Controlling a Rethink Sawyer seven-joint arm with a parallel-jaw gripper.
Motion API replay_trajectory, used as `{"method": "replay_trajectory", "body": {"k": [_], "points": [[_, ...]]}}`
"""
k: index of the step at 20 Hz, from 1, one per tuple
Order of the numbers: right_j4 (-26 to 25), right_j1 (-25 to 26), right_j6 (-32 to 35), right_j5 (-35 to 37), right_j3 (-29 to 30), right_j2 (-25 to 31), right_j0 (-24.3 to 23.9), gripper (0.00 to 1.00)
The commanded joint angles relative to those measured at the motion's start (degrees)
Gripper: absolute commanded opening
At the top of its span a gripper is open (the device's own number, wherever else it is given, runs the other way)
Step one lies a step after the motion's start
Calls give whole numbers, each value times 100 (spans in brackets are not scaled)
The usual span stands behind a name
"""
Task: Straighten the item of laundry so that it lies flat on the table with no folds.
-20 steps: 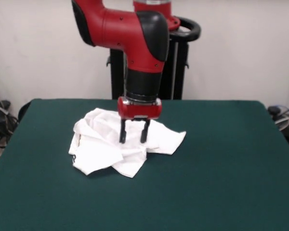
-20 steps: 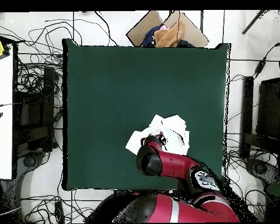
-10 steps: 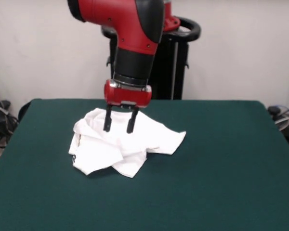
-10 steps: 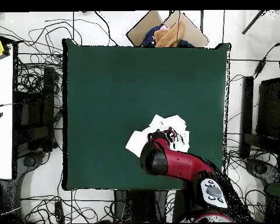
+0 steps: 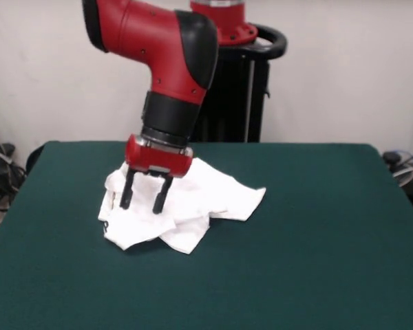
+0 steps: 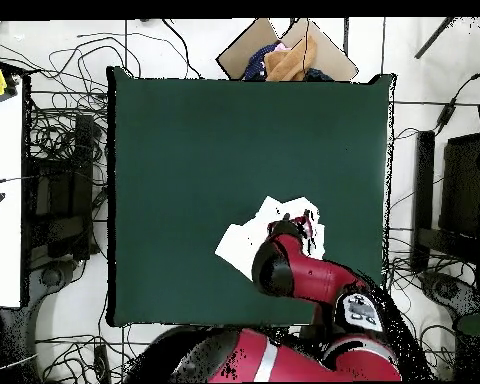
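- You are looking at the table point(image 5: 330, 240), its dark green top spreading far wider than anything lying on it.
- The arm point(image 5: 172, 62) is reaching down over the cloth, tilting so the wrist is leaning toward the front view's left.
- The item of laundry point(image 5: 213, 199) is sitting crumpled toward the robot's side of the table; in the front view it is showing mostly plain white, with several flaps folding over one another. Its long axis is running roughly side to side, with one tongue stretching out to the right.
- The gripper point(image 5: 142, 197) is hanging over the left part of the heap, its two dark fingers point(image 5: 126, 193) standing apart with nothing between them, so it is gripping nothing.
- You are probably choosing a pick point: most of the shirt is lying to the right of the gripper in the front view, while the folded left edge is sitting just below the tips.
- In the overhead view the arm is hiding part of the shirt point(image 6: 246, 238), so you cannot judge every fold.
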Motion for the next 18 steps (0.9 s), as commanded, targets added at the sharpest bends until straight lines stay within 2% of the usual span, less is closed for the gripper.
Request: {"method": "replay_trajectory", "body": {"k": [1, 5, 10, 13, 15, 18], "points": [[-282, 1070, 555, -509, -859, -123, -18, 100], [186, 1628, 489, -695, -1075, -554, 531, 100], [-419, 1457, 509, 394, -1208, 291, -42, 100], [-182, 1437, 751, 900, -1073, 587, -264, 100], [33, 1402, 885, 1077, -980, 583, -254, 100], [-106, 1366, 893, 1078, -909, 799, -472, 100]]}}
